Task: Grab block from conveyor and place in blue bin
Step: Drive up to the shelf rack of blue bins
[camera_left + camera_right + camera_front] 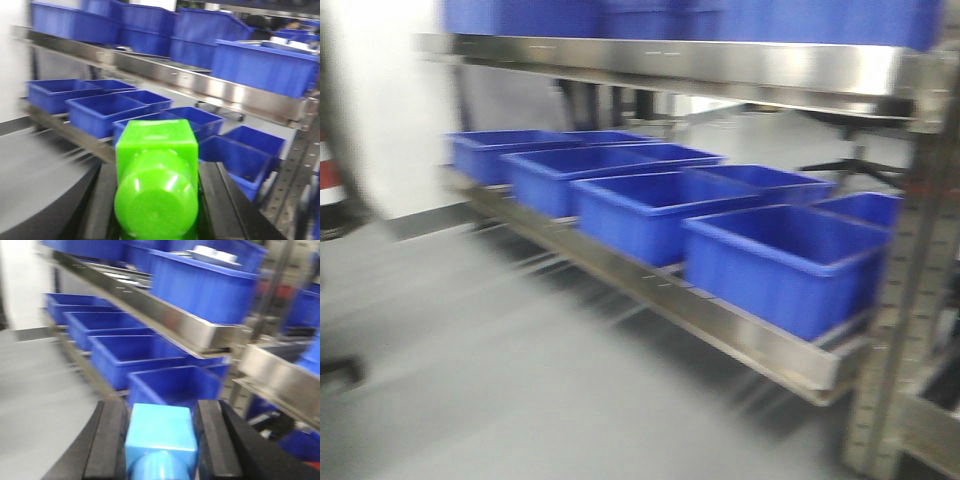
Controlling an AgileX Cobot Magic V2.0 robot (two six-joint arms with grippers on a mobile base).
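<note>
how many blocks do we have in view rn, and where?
2. A green block is clamped in the left gripper; a light blue block is clamped in the right gripper. The front view shows none; more may sit out of frame.

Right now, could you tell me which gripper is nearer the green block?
Left. The left gripper is shut on the green block; the right gripper holds a light blue block, with no green one in view.
</note>
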